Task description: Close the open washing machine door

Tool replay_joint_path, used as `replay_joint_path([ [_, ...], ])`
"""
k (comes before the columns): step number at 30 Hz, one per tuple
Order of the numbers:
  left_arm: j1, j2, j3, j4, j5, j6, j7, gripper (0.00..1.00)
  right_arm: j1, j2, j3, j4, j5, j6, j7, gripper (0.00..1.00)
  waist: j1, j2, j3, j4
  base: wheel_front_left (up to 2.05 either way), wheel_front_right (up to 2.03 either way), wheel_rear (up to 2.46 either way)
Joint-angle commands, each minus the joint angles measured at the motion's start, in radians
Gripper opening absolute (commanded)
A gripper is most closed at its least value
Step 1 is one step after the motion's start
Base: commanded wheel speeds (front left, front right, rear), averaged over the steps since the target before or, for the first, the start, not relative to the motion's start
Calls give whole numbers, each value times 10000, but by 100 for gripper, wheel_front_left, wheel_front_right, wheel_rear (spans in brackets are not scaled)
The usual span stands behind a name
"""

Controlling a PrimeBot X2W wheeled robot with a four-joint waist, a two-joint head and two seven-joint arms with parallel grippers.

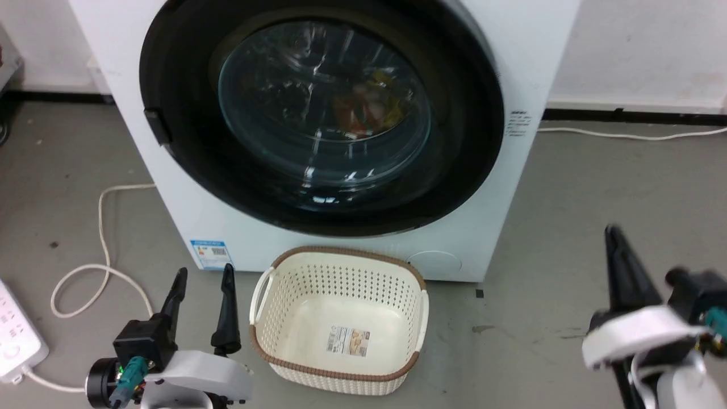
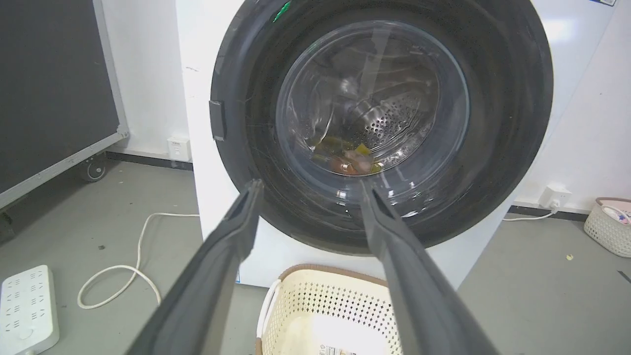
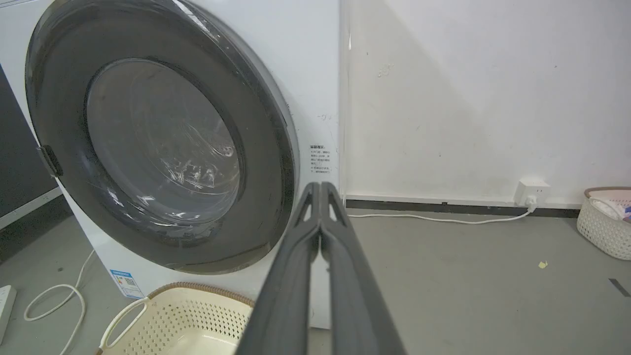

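Already flush: washing machine door (image 1: 321,113)

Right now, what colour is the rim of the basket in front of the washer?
Brown, on a cream perforated basket; the head view shows it best.

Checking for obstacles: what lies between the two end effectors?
A cream perforated basket on the floor, between the left end effector and the right end effector, in the head view.
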Motion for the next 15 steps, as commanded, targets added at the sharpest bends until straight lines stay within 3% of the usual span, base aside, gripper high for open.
replay_joint_path([
  [1, 129, 50, -156, 10, -52, -25, 207, 100, 926, 26, 186, -338, 340, -6, 150, 0, 3, 0, -209, -14, 0, 0, 0],
  [15, 187, 79, -432, 123, -180, -62, 646, 100, 2473, 27, 678, -778, 645, -6, 756, 0, 3, 0, -356, 180, 0, 0, 0],
])
